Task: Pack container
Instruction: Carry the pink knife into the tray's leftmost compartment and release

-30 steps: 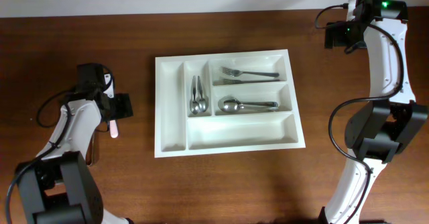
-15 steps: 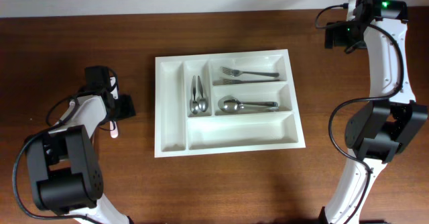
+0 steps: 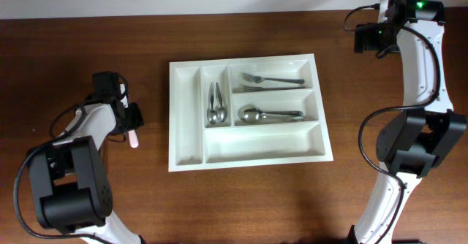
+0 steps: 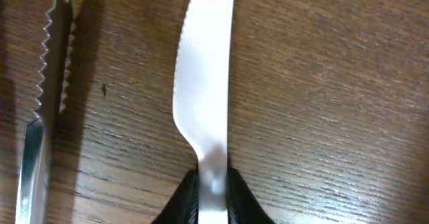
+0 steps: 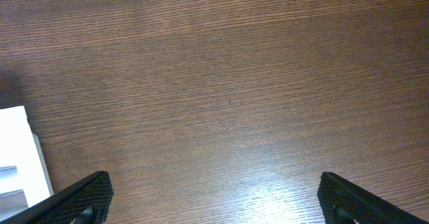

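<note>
While the left gripper [image 4: 213,177] is clamped on a white knife [image 4: 204,70] by the handle, blade pointing away over the table [image 3: 73,47], the tray [image 3: 186,127] sits mid-table, to that arm's right and apart from it. A serrated metal knife [image 4: 41,117] lies on the wood just beside the held one, not touching it.

The right gripper [image 5: 214,197] is spread wide over bare wood off the tray's far right corner, holding nothing.

Tray contents:
- Forks [image 3: 270,79] lie in the top long slot.
- Big spoons [image 3: 267,114] lie in the middle long slot.
- Small spoons [image 3: 215,104] lie in the second upright slot.
- The leftmost upright slot and the bottom long slot are bare.

Tray handling, my guess:
- It looks like moulded plastic, stiff and light for its footprint, with smooth walls.
- It probably slides on the wood if nudged hard.
- It is too broad for one gripper to span, so the only hold is a pinch on the rim or a divider wall.
- It is better left where it is.

The white knife looks thin and light, likely slick. The handle grip looks centred. The bare slots seem the likely places for it.
</note>
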